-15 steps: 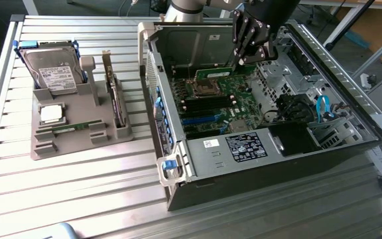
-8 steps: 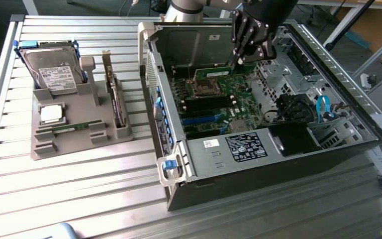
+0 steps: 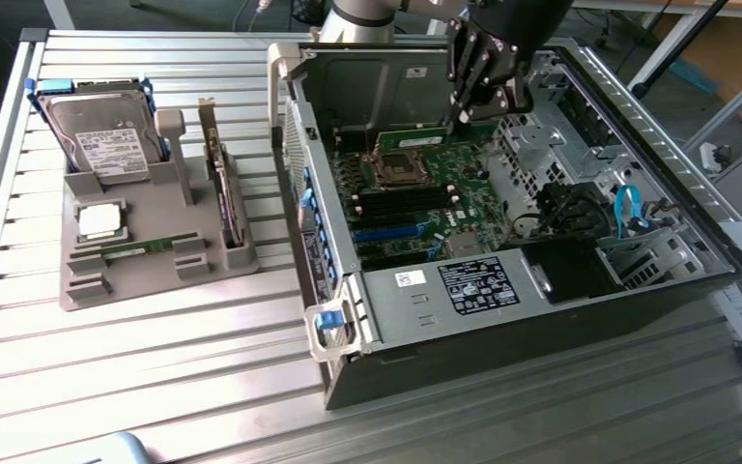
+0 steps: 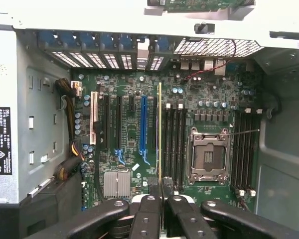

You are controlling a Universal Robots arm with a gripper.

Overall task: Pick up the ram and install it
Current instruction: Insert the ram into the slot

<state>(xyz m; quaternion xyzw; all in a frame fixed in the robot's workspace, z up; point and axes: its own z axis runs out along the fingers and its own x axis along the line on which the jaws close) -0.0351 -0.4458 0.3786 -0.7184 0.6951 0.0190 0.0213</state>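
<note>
The gripper [image 3: 471,114] is pinched tight on the ram [image 3: 416,129], holding it on edge over the motherboard [image 3: 439,198] inside the open computer case [image 3: 345,329]. In the exterior view the stick's long axis runs across the case, just above the processor socket [image 3: 401,168]. In the wrist view the ram [image 4: 160,129] appears edge-on as a thin line, parallel with the black memory slots [image 4: 174,144] just beside it, one end hidden between the fingers [image 4: 150,191]. The printing on the black sticker [image 3: 474,287] and the hard drive [image 3: 98,135] label is too small to read.
</note>
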